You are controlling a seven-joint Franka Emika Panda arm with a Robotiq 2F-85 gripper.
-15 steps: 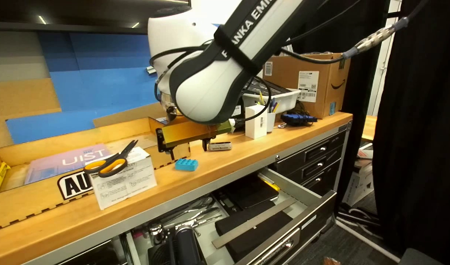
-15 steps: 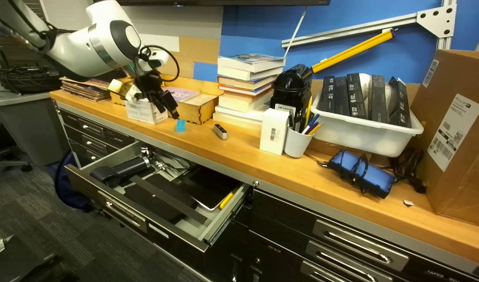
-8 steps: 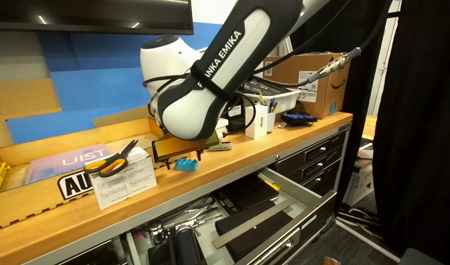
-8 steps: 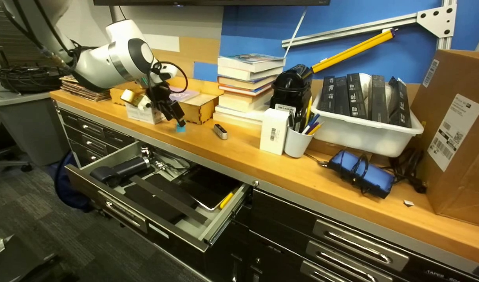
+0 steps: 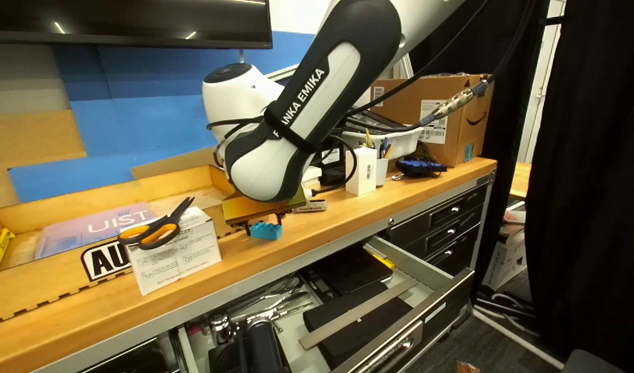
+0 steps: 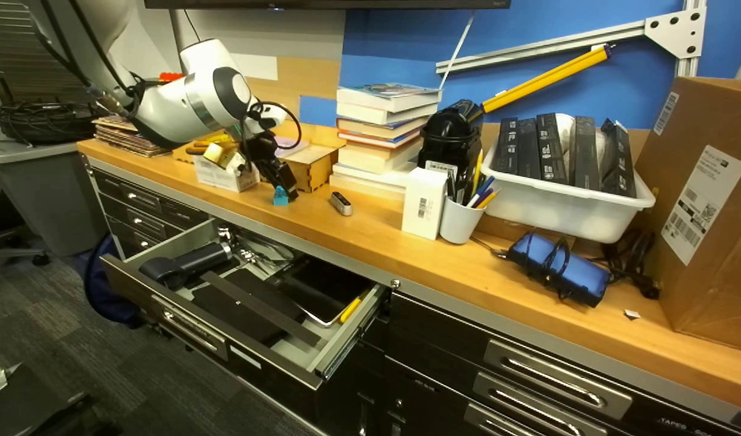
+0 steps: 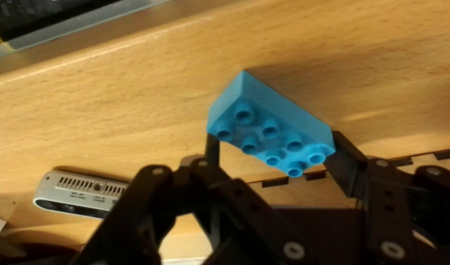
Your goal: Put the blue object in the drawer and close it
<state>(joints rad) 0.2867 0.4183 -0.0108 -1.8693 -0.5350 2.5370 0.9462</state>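
Observation:
The blue object is a light-blue studded toy block on the wooden worktop, seen also in both exterior views. My gripper is down at the worktop with one finger against each end of the block, which sits turned between the fingers. In the exterior views the gripper is narrowed around it. Whether the block is clear of the wood is hard to tell. The drawer below stands open, holding tools, black flat items and a metal strip.
A white box with orange-handled scissors stands beside the gripper. A small grey device lies on the worktop nearby. The wooden tray is behind. A book stack, white carton and pen cup stand farther along.
My gripper has come down over the blue block and its fingers have drawn in against it. The block has shifted and turned slightly. The drawer has not moved.

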